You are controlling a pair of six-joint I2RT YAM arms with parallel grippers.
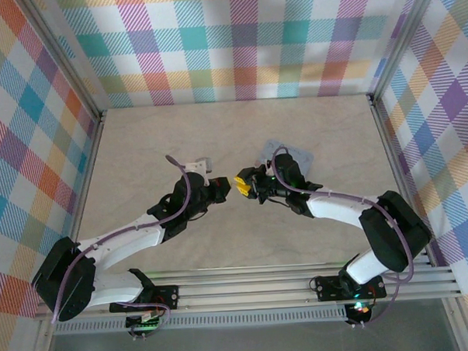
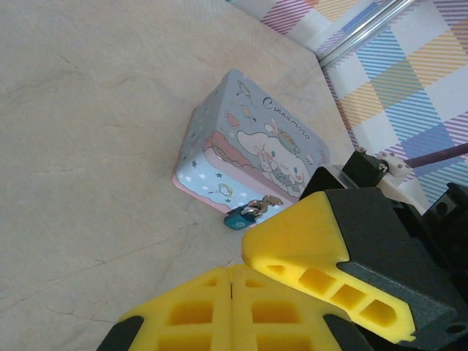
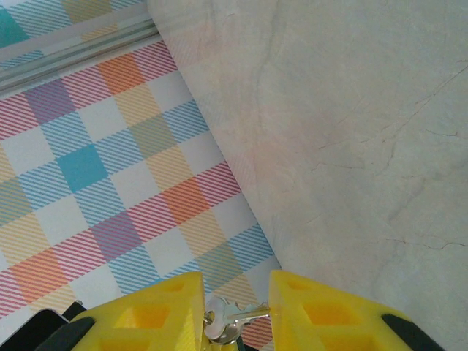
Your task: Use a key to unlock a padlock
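The padlock [image 2: 238,217] is a very small bluish-grey body. In the left wrist view it sits near the middle of the picture, with its silver shackle at its 2 o'clock. Whether it rests on the table [image 2: 88,146] or hangs from the tin, I cannot tell.

I judge it to be hard, smooth metal and light, so it can slip or swing easily — a grip on the two flat sides of the body looks the safest, leaving the shackle and the keyhole free. The keys are thin and may twist between soft pads.

The pale blue cartoon tin [image 2: 248,146] lies just beside the padlock, at its 12 o'clock.

The right gripper [image 3: 235,292] has its jaws narrowed around the keys, which bridge the gap and seem to touch both yellow pads. The left gripper [image 2: 231,272] is at 6 o'clock from the padlock, near but not touching it — its jaws are pressed together and nothing shows between them.
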